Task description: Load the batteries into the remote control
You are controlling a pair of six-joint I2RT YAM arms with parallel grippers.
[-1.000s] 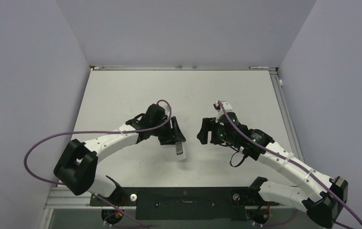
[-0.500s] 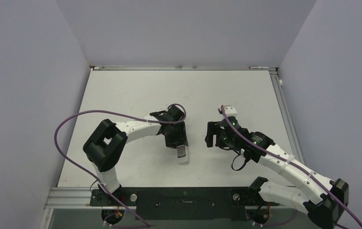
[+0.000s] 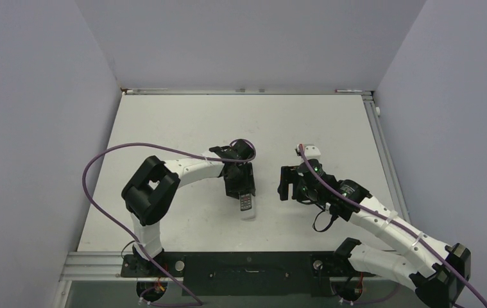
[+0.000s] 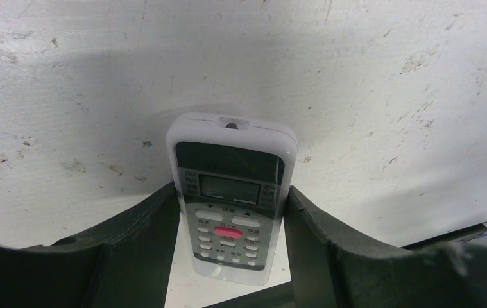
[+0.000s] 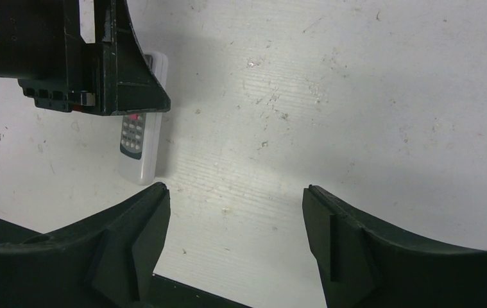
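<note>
Two black fingers [image 4: 144, 237] of the left gripper [image 4: 232, 192] press on the remote control [image 4: 231, 154], one on each long side. So this gripper is closed on the remote and holds it tight. We see the remote with its button side up. Its dark screen [image 4: 230, 187] is just past the fingertips, and the red button [image 4: 227, 232] sits right between the fingers. The rounded end of the remote sticks out in front of the gripper. The other end is tucked back between the fingers. Under it is the white table [image 3: 183, 122], with small scratches and spots.

The right gripper [image 5: 235, 192] has its fingers wide apart. We see only bare table between them, and they touch nothing. From this gripper, the remote is ahead and off to the left, partly under the black body of the left gripper. The two grippers are near each other but apart. A purple cable [image 3: 99, 192] loops out from the left arm.
</note>
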